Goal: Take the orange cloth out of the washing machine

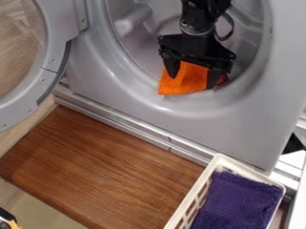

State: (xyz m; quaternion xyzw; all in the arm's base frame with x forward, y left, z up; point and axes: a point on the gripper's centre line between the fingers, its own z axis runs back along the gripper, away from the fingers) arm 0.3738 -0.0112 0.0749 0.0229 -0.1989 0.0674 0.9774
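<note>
The gripper (pixel 192 82) hangs in the round opening of the grey washing machine (pixel 200 118), pointing down, with its two fingers wide apart. Between and behind the fingers lies the orange cloth (pixel 174 87), draped at the lower rim of the opening. One corner of the cloth extends down and left past the left finger. The gripper's black body hides the cloth's upper part.
The machine's round door (pixel 48 76) stands open at the left. A brown wooden board (pixel 102 166) lies in front of the machine. At the lower right, a white basket (pixel 188 204) holds a folded purple cloth (pixel 237 206). A dark object sits at the bottom left corner.
</note>
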